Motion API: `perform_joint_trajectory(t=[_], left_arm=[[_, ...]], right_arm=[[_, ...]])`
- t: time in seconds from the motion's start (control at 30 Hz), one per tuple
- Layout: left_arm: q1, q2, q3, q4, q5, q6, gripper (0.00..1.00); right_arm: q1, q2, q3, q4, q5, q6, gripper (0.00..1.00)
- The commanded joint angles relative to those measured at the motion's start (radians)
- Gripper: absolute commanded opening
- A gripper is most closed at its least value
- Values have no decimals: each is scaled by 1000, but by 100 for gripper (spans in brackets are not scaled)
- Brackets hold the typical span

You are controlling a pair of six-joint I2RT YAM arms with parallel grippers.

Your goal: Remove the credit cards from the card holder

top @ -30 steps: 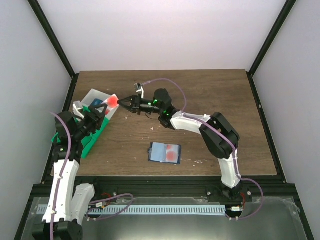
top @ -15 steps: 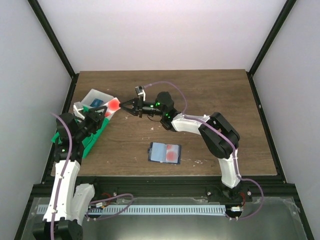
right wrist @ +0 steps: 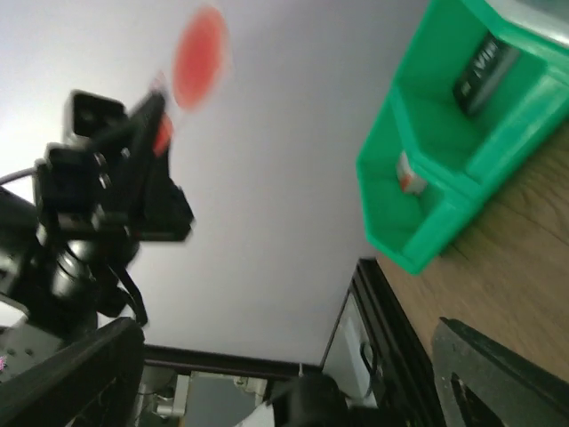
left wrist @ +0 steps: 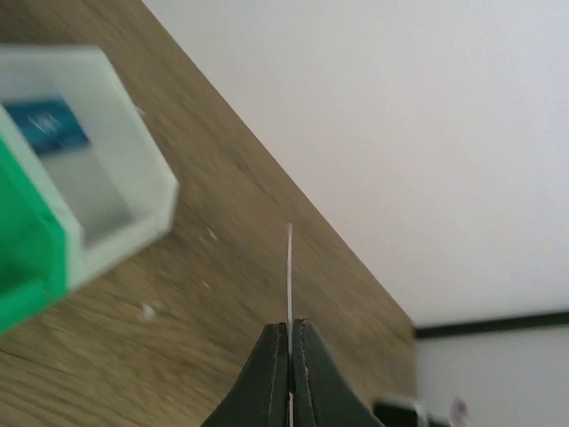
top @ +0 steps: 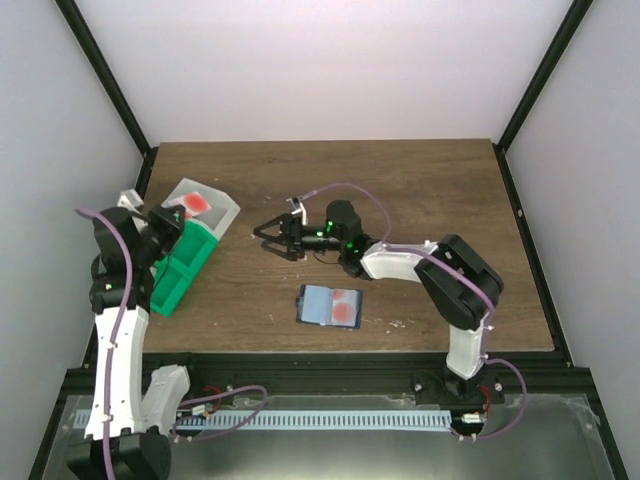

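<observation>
The card holder (top: 318, 304) lies open on the wooden table, with a credit card (top: 345, 306) showing its red blotch on the right panel. My left gripper (top: 172, 217) is shut on another pale credit card (top: 197, 202), held above the bins at the far left. That card shows edge-on (left wrist: 290, 267) between the shut jaws of the left gripper (left wrist: 290, 326). My right gripper (top: 266, 238) stands open over the table's middle, pointing left, with nothing in it. In the right wrist view the right gripper (right wrist: 284, 347) gapes wide, and the held card's red blotch (right wrist: 200, 58) shows beyond.
A white bin (top: 228, 212) and a green bin (top: 180, 272) stand at the left table edge. The white bin (left wrist: 98, 169) holds a blue item. The green bin (right wrist: 444, 178) holds a dark item and a small one. Black frame posts line the walls.
The right gripper let go of the card, opened and drew back to the right. The left gripper shut on that card and carried it left, over the bins.
</observation>
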Motion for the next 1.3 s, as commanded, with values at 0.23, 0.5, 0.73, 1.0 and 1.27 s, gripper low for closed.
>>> perform_joint_trajectory(t=[0.23, 0.5, 0.73, 1.0, 1.27], left_arm=[[93, 28, 105, -316, -389, 213, 0], [327, 48, 25, -315, -347, 253, 0], [375, 48, -32, -342, -328, 322, 0], [388, 135, -48, -265, -352, 281, 0], [412, 171, -93, -179, -377, 318, 0]], right_arm=[[1, -310, -188, -377, -67, -290, 100], [0, -416, -119, -688, -30, -474, 100], [0, -444, -201, -638, -25, -430, 100], [0, -464, -187, -674, 2, -449, 100], [0, -504, -185, -718, 43, -496, 100]])
